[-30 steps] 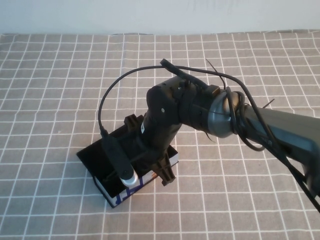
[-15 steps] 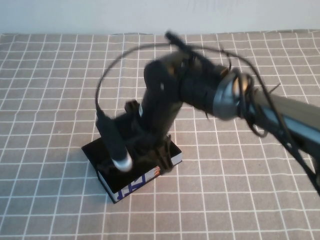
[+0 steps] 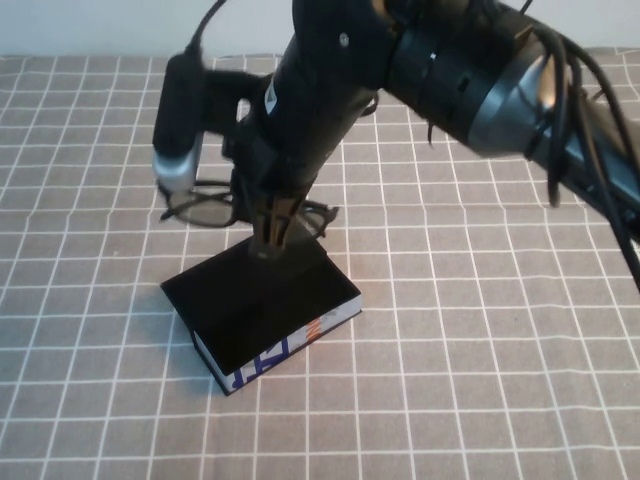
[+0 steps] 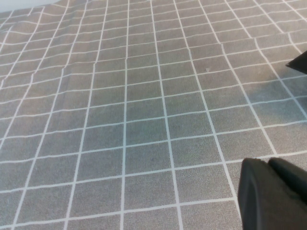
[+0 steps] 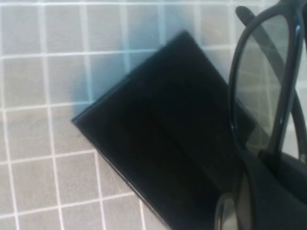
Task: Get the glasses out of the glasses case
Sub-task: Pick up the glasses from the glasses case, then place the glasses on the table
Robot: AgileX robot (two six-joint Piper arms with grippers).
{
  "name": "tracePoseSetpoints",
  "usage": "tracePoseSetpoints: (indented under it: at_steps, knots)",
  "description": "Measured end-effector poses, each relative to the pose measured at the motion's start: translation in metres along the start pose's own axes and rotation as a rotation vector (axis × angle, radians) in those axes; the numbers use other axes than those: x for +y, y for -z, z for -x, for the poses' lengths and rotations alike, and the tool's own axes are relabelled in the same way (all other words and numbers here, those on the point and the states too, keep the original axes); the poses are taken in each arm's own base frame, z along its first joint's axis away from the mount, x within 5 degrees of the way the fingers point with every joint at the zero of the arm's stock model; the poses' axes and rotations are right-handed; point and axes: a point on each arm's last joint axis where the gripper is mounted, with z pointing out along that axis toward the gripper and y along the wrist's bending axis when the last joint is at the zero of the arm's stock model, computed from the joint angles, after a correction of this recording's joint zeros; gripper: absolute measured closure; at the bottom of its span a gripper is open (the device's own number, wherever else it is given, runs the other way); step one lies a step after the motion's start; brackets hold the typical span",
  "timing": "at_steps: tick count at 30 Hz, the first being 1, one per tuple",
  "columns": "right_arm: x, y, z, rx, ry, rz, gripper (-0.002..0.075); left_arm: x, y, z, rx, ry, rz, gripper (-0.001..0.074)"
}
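My right gripper [image 3: 270, 238] is shut on the black-framed glasses [image 3: 205, 212] at their bridge and holds them in the air above the far edge of the glasses case [image 3: 255, 300]. The case is a flat black box with a white side edge [image 3: 285, 348] printed in blue and orange, lying on the checked cloth. In the right wrist view the glasses [image 5: 261, 81] hang in front of my right gripper [image 5: 273, 191], with the case [image 5: 158, 134] below them. My left gripper [image 4: 271, 191] is shut and empty over bare cloth, away from the case.
The grey checked tablecloth [image 3: 480, 330] covers the whole table. My right arm and its cables [image 3: 480, 70] reach across the upper right. The white wall stands along the far edge.
My right gripper has risen out of the case and moved towards the far side, taking the glasses with it. The case has stayed on the cloth.
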Motion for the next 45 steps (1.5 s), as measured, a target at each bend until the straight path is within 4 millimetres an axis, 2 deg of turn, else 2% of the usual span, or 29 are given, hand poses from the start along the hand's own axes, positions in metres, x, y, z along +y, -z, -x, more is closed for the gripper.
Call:
tracePoseSetpoints:
  at_steps: [10, 15, 17, 21, 24, 26, 29, 33, 36, 41, 45]
  knots:
    - [-0.015, 0.006, -0.014, 0.078, -0.418, -0.136, 0.0719, 0.0, 0.0, 0.0, 0.0, 0.0, 0.0, 0.0739]
    - [-0.035, 0.023, -0.032, 0.033, -0.639, -0.136, 0.0719, 0.0, 0.0, 0.0, 0.0, 0.0, 0.0, 0.0739]
    - [-0.042, 0.037, -0.042, -0.001, -0.713, -0.123, 0.0719, 0.0, 0.0, 0.0, 0.0, 0.0, 0.0, 0.0739]
    - [-0.045, 0.061, -0.068, -0.003, -0.833, -0.115, 0.0719, 0.0, 0.0, 0.0, 0.0, 0.0, 0.0, 0.0739]
    - [-0.037, 0.074, -0.092, 0.036, -0.914, -0.113, 0.0719, 0.0, 0.0, 0.0, 0.0, 0.0, 0.0, 0.0739]
    - [-0.027, 0.076, -0.11, 0.081, -0.968, -0.101, 0.0719, 0.0, 0.0, 0.0, 0.0, 0.0, 0.0, 0.074]
    - [-0.005, 0.071, -0.133, 0.138, -1.05, -0.085, 0.0719, 0.0, 0.0, 0.0, 0.0, 0.0, 0.0, 0.0739]
    - [0.018, 0.062, -0.154, 0.114, -1.156, -0.11, 0.0719, 0.0, 0.0, 0.0, 0.0, 0.0, 0.0, 0.074]
    - [0.033, 0.043, -0.171, 0.127, -1.252, -0.113, 0.0719, 0.0, 0.0, 0.0, 0.0, 0.0, 0.0, 0.0739]
    - [0.045, 0.011, -0.191, 0.156, -1.369, -0.124, 0.0719, 0.0, 0.0, 0.0, 0.0, 0.0, 0.0, 0.0739]
    - [0.043, -0.012, -0.199, 0.175, -1.431, -0.128, 0.0719, 0.0, 0.0, 0.0, 0.0, 0.0, 0.0, 0.0739]
